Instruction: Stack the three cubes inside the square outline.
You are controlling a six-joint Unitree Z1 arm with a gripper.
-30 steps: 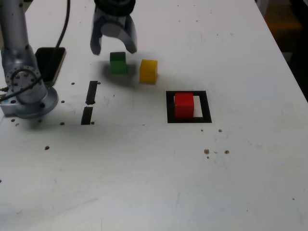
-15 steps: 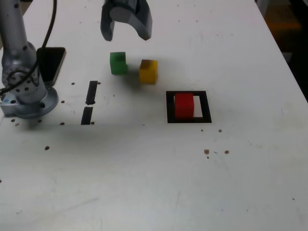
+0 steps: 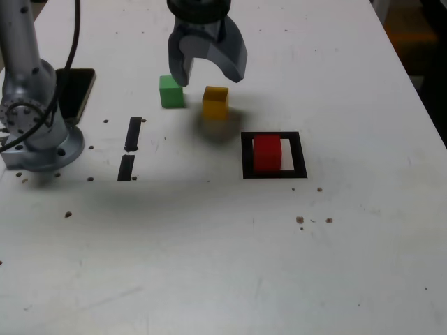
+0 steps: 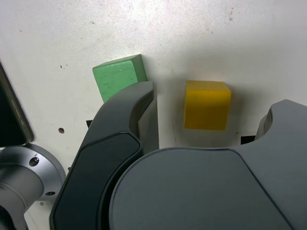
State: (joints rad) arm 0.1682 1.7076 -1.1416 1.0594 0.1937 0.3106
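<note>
The flat black square outline with white centre (image 3: pixel 274 172) lies nearest on the white table (image 3: pixel 209 265); the small red solid cube (image 3: pixel 266 152) stands inside it, toward the exterior view's left. Farther back, the small yellow solid cube (image 3: pixel 215 102) and the small green solid cube (image 3: pixel 171 91) sit near each other, apart. The grey gripper (image 3: pixel 207 74) hangs above them, jaws spread, grasping nothing. No readable writing.

- Thick black square outline with a white centre (image 3: pixel 296 155): lies flat.
- Small solid red cube (image 3: pixel 266 153): upright inside the outline, toward its left side in the exterior view.
- Small yellow cube (image 3: pixel 215 102) (image 4: pixel 206 104): outside the outline, up-left of it.
- Small green cube (image 3: pixel 170 91) (image 4: pixel 117 76): further left, near the yellow cube, apart from it.
</note>
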